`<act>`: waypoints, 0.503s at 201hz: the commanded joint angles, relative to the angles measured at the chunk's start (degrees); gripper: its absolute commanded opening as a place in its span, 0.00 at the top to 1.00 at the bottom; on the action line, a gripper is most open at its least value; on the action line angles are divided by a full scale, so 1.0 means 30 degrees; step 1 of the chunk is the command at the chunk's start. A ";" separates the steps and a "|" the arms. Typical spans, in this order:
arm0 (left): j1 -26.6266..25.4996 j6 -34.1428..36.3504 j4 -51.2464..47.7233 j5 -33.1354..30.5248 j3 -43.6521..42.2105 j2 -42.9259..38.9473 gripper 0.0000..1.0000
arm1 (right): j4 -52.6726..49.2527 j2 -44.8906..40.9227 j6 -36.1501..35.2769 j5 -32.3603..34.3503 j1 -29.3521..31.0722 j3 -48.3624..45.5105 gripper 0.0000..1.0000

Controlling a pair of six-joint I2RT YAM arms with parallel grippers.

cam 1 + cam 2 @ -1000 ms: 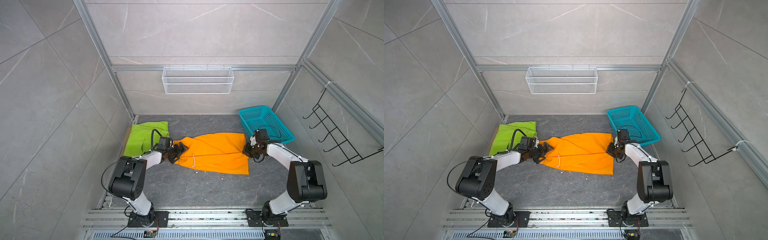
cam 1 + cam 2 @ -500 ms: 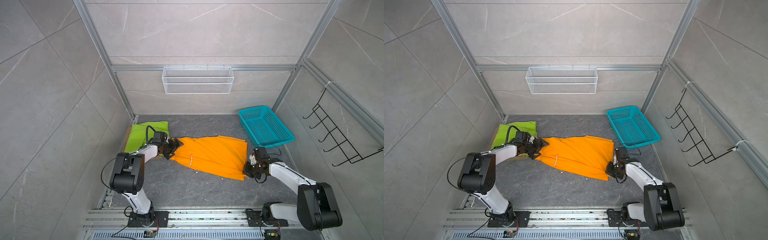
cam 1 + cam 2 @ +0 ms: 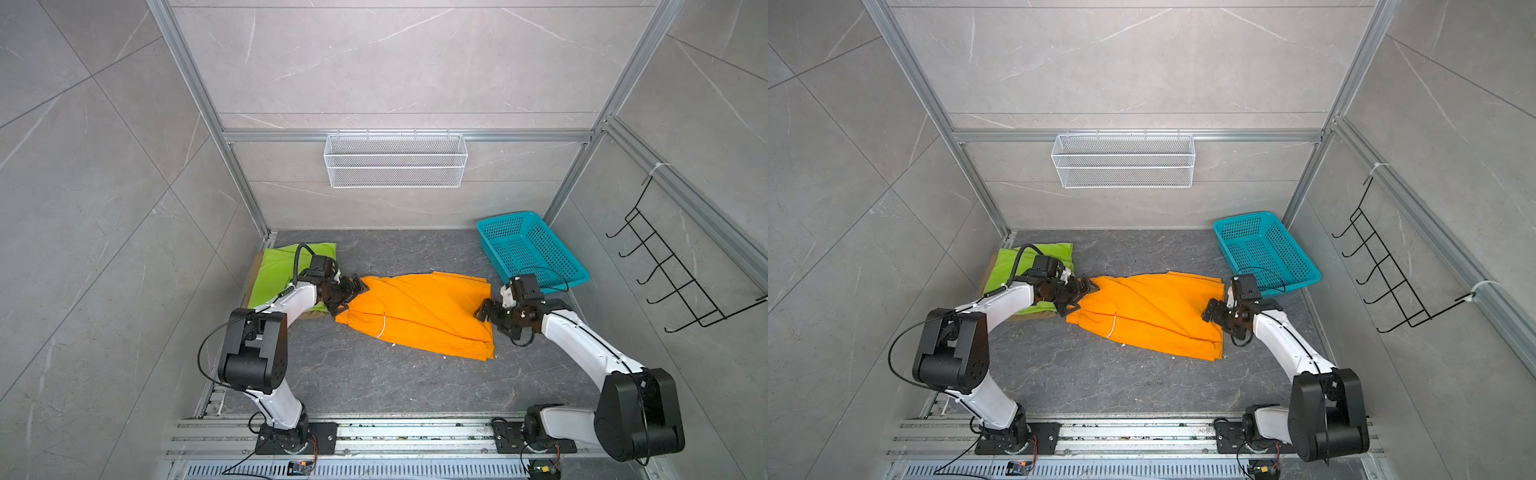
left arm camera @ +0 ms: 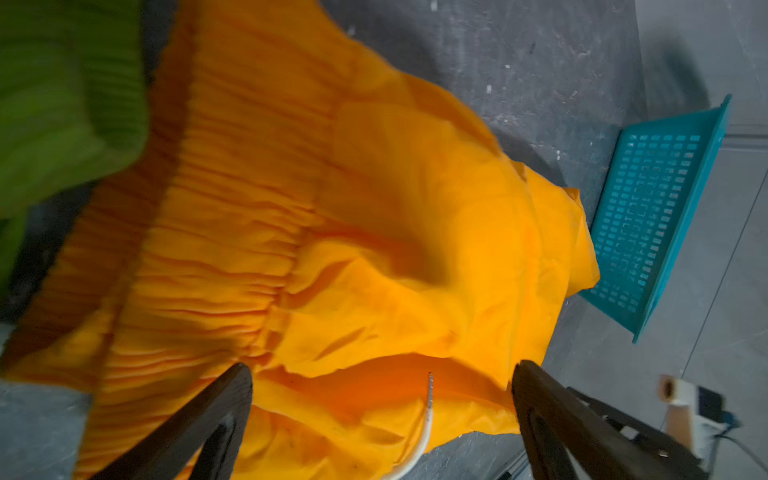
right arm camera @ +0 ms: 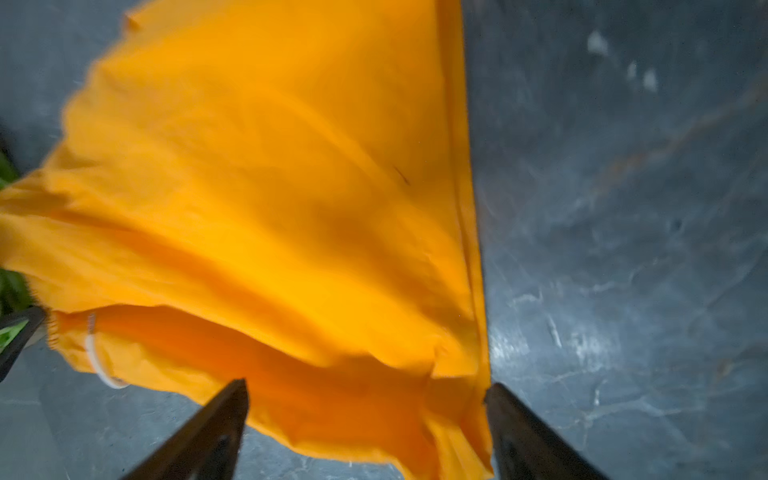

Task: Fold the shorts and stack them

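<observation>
Left arm [image 3: 296, 297], right arm [image 3: 582, 345] low (jaws wide).

spread shorts [image 3: 419, 311] lie mid-surface [image 3: 374, 382], waistband to the left. folded shorts [image 3: 278, 270] sit back left, just beside that waistband. basket [image 3: 528, 249] stands back right. left gripper [image 3: 353, 293] at the waistband, right gripper [image 3: 488, 318] at the opposite end.

Robot lab cell: grey stone-look wall panels [image 3: 395, 62] in alu. profile frame [image 3: 282, 136], slotted alu. mounting rail [image 3: 415, 434] at floor's front edge.
</observation>
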 commanded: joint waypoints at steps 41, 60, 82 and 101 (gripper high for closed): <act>-0.1966 0.0011 0.0123 0.0037 0.0162 0.1225 0.00 | 0.5212 0.7470 0.3089 -0.2327 0.3170 0.4180 0.00; -0.1992 0.0043 0.0683 0.0047 -0.1215 0.1453 0.00 | 0.5959 0.9282 0.3211 -0.2557 0.3249 0.4500 0.00; -0.2024 -0.0233 0.1409 0.0485 -0.2829 0.1639 0.00 | 0.4653 1.1101 0.1887 -0.1281 0.3143 0.5530 0.00; -0.2447 -0.0648 0.1918 0.0527 -0.4063 0.1269 0.00 | 0.3644 1.2069 0.0983 -0.0102 0.2803 0.6332 0.00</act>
